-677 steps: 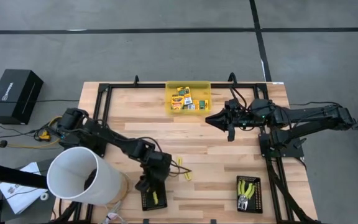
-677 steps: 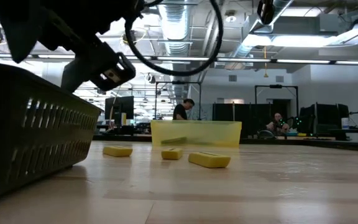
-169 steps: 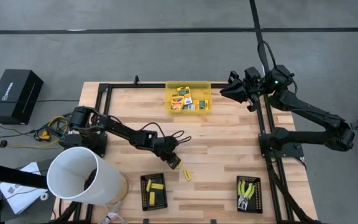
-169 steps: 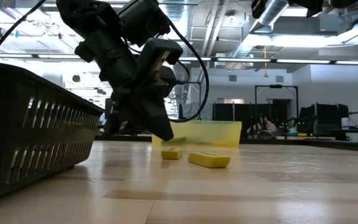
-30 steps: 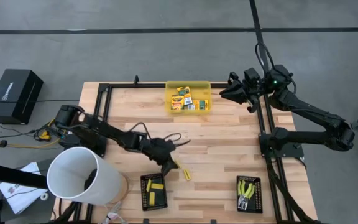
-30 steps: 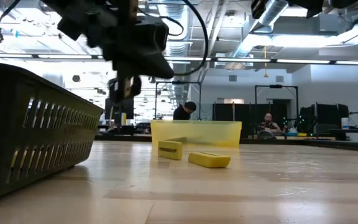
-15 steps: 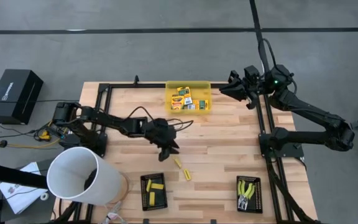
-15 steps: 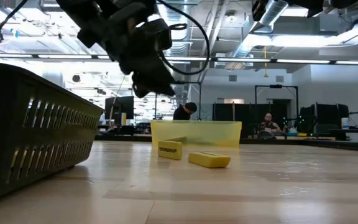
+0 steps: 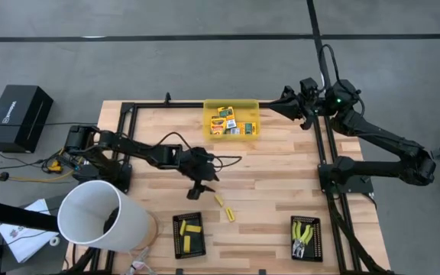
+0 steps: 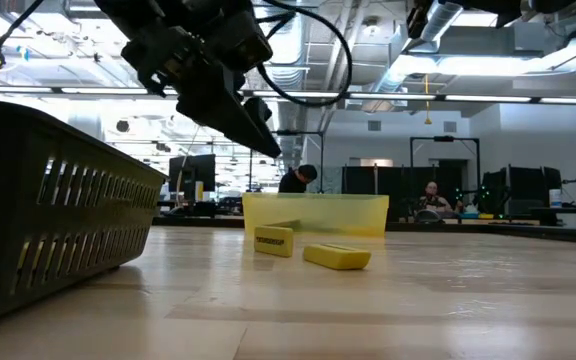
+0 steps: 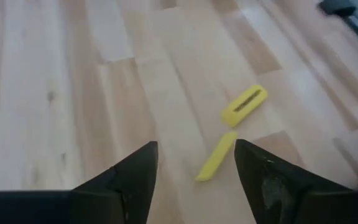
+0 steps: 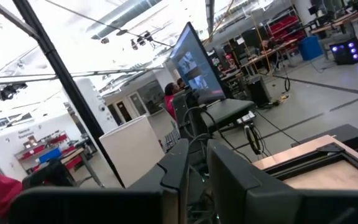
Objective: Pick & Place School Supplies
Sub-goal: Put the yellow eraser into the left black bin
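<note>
I am holding the left hand (image 9: 199, 186) above the middle of the bench (image 9: 281, 183), its fingers (image 11: 129, 177) spread apart and gripping nothing. Through the left wrist camera I am looking past those fingers at two yellow sticks (image 11: 244, 106) (image 9: 224, 208) lying on the wood, nearly end to end; in the overhead camera they are sitting just in front of the hand, between it and the bench's front edge. Three more sticks are resting in the left black tray (image 9: 189, 234) at the front edge. The two yellow-green handled tools (image 9: 304, 233) are lying in the right black tray (image 9: 305, 237). The printed boxes (image 9: 226, 121) are sitting inside the yellow bin (image 9: 231, 105) at the far edge.

I am keeping the right hand (image 9: 270, 108) raised at the far right corner beside the bin, and its fingers (image 12: 229, 174) are sitting close together with nothing between them.
</note>
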Motion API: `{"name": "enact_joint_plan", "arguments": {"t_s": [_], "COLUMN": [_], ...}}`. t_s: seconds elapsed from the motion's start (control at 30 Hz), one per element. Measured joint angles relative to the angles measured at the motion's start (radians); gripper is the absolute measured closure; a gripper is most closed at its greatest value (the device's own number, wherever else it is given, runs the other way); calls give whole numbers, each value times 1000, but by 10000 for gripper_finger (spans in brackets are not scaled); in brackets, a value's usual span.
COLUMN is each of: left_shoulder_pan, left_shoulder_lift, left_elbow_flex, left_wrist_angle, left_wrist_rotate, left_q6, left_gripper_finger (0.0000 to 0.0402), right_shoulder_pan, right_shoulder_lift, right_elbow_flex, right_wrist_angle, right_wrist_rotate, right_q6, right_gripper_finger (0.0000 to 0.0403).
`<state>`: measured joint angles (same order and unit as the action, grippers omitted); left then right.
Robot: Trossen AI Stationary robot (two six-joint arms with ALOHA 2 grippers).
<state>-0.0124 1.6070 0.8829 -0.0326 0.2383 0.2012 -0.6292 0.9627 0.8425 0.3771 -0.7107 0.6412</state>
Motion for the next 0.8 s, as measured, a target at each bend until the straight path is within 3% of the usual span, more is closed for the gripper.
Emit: {"name": "enact_joint_plan", "arguments": {"t_s": [0.23,0.8], "left_shoulder_pan": [-1,-35], "left_shoulder_lift": [71,240], "left_elbow_flex": [0,112], "left_wrist_angle": [-7,-44], "left_wrist_rotate": [74,83], "left_q6": [22,109], "left_gripper_finger": [194,199], "right_shoulder_pan": [6,21], "right_shoulder_lift": [0,0], "right_elbow_flex": [0,0], "right_wrist_angle": [0,-2], "right_wrist_rotate": [21,22], "right_q6": [14,14], "right_gripper_finger": [351,351]}}
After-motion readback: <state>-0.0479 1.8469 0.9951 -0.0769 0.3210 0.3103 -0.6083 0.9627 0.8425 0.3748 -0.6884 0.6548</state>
